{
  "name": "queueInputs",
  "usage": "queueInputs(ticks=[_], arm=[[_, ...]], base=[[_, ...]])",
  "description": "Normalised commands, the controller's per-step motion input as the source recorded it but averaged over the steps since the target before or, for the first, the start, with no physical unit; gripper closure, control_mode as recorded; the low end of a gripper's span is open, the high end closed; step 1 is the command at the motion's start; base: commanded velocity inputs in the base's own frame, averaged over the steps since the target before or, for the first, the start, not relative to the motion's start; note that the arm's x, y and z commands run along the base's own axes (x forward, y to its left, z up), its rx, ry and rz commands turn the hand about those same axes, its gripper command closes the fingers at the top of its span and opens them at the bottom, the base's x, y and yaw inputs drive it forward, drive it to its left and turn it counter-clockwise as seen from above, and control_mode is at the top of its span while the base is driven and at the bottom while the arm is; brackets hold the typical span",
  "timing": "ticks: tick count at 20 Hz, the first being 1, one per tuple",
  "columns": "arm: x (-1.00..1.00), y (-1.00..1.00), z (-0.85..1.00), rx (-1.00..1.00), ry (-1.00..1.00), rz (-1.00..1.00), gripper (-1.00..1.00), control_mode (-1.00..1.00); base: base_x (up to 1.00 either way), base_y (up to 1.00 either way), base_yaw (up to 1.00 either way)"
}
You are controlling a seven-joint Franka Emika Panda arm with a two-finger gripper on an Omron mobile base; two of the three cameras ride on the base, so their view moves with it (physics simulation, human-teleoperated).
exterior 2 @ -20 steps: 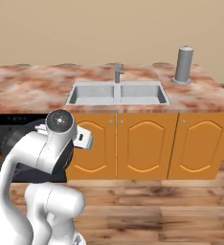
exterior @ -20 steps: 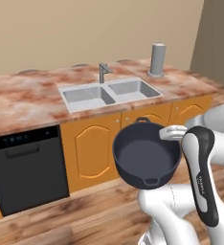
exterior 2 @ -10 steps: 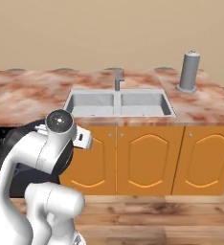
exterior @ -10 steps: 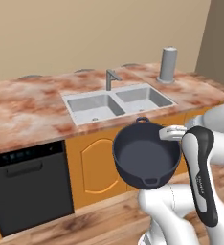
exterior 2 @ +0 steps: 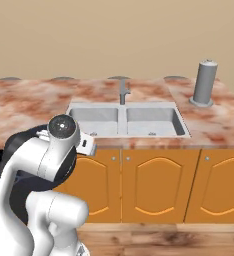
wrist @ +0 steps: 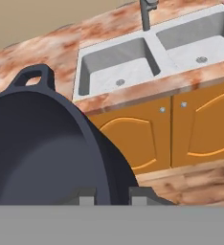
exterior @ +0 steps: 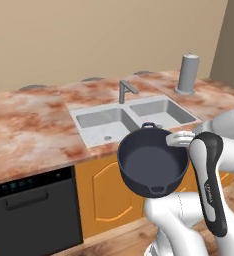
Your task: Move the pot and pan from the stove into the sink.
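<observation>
The pot (exterior: pixel 153 165) hangs in the lower centre of the left base view, tilted with its mouth toward the camera, in front of the orange cabinets (exterior 2: pixel 154 185) and the counter (exterior: pixel 34 130) edge; the gripper (wrist: pixel 111 195) at the bottom of the hand view has a finger on either side of the pot's rim, jaws closed down on it; in that view the pot spreads over the lower left, one loop handle up at the upper left. The sink (exterior: pixel 134 116) sits mid-frame on the counter, faucet (exterior: pixel 125 90) at its rear edge; a grey cylinder (exterior: pixel 187 74) stands at the upper right; a dishwasher (exterior: pixel 34 210) is at the lower left.
</observation>
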Motion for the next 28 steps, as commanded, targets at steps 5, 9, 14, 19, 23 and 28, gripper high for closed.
queueInputs(ticks=[5, 9, 14, 19, 23, 28], arm=[[0.00, 0.00, 0.00, 0.00, 0.00, 0.00, 1.00, 1.00], [0.00, 0.00, 0.00, 0.00, 0.00, 0.00, 1.00, 1.00], [0.00, 0.00, 0.00, 0.00, 0.00, 0.00, 1.00, 1.00], [0.00, 0.00, 0.00, 0.00, 0.00, 0.00, 1.00, 1.00], [0.00, 0.00, 0.00, 0.00, 0.00, 0.00, 1.00, 1.00], [0.00, 0.00, 0.00, 0.00, 0.00, 0.00, 1.00, 1.00]], base=[[0.56, 0.00, 0.00], [0.55, 0.00, 0.00], [0.52, 0.00, 0.01], [0.24, 0.02, 0.01], [0.01, -0.02, 0.00], [0.27, -0.39, 0.02]])
